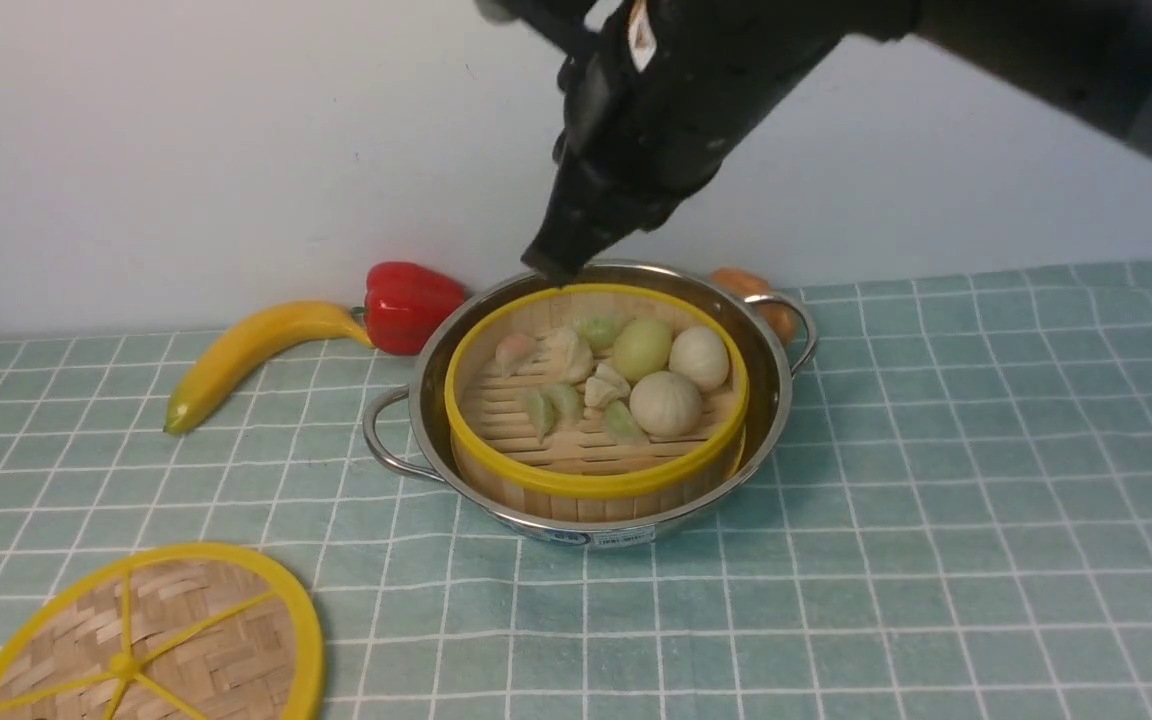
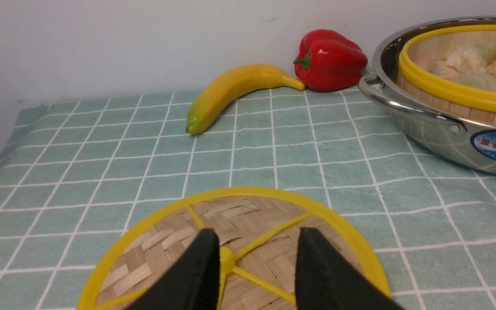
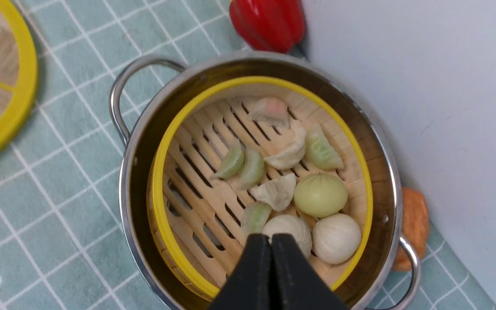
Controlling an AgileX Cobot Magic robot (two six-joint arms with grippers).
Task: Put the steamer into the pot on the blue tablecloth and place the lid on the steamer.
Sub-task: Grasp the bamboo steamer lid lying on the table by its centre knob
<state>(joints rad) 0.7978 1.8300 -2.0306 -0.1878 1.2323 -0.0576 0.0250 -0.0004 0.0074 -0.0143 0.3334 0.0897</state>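
The steamer (image 1: pixel 596 487) sits inside the pot (image 1: pixel 423 400) on the blue tablecloth (image 1: pixel 936 500), its dumplings uncovered. The right tool (image 3: pixel 270 241) hangs closed and empty above the steamer's far rim. The lid (image 1: pixel 196 620) lies flat on the cloth, apart from the pot, and the left tool (image 2: pixel 254 234) is part open, up in the air on the near side of its centre knob.

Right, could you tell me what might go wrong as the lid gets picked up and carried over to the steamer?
1. The left gripper is up in the air short of the centre knob of the lid with part-open jaws, and the knob sits beyond and below them; closing now would grip only air.
2. The right gripper hangs shut over the far rim of the steamer, so a carried lid might strike it unless that arm withdraws.
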